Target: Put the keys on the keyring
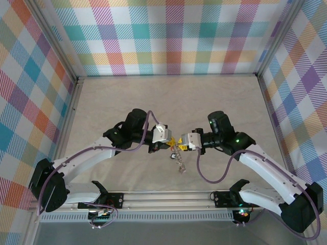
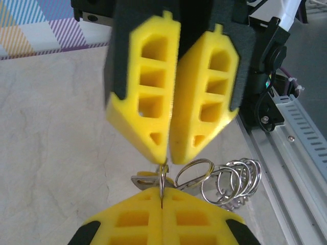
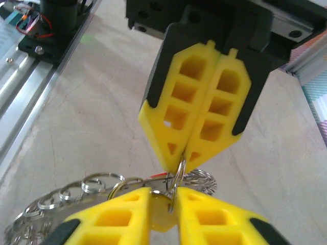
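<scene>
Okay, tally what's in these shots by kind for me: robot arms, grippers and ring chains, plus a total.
White-and-black robot arms: 2 (left arm, right arm)
Yellow-fingered two-finger grippers: 2 (left gripper, right gripper)
Silvery chain of linked metal rings: 1
Total: 5

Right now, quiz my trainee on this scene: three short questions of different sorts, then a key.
1. True or false: the left gripper is open.
2. What is pinched between the left gripper and the right gripper? A) a cable B) a thin metal ring C) nothing
3. Fill in: the chain of rings trails from the grippers toward the ____ edge of the table.

Key: 1 false, it is shut. 2 B. 3 near.
</scene>
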You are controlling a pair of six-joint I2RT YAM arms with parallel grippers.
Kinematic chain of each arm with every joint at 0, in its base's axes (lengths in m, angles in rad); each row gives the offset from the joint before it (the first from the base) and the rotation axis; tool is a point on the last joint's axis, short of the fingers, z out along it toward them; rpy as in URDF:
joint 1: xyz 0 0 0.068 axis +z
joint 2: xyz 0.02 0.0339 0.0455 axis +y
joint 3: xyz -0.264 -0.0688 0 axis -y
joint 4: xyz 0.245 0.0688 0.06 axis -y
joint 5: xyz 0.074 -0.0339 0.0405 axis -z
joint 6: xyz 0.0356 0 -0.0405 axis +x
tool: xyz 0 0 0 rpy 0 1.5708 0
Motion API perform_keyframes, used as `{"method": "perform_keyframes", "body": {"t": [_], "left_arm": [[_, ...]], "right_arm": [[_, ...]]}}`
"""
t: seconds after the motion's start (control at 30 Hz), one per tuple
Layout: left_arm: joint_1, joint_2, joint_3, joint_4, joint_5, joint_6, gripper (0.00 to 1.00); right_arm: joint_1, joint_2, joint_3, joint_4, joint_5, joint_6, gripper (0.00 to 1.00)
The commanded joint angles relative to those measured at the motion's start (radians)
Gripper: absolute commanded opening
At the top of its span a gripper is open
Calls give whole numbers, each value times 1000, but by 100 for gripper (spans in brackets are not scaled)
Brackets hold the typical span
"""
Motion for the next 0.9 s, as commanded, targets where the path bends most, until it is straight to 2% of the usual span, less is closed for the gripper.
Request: {"method": "perform_keyframes", "body": {"t": [0.0,0.1,0.2,0.47,0.63,0.8,0.87], "left_arm": [[19,-35,-9,88,54,-31,0],[18,-40,-20,112,50,-49,0],[20,-37,-39,169,45,-79,0],[20,-12,-28,198,66,-99,0],[20,-9,-28,201,70,-106,0],[21,-21,-29,196,77,-104,0],[22,-21,-21,179,92,-93,0]], "right_arm": [[-2,3,-6,-18,-50,-30,8],[-1,-2,-19,0,-37,-25,1],[-2,1,-21,-2,-26,-15,2],[1,21,-39,86,-74,43,23],[-3,10,-46,139,-31,101,24],[-35,-68,-95,201,16,166,24],[-50,-98,-116,211,9,190,27]]}}
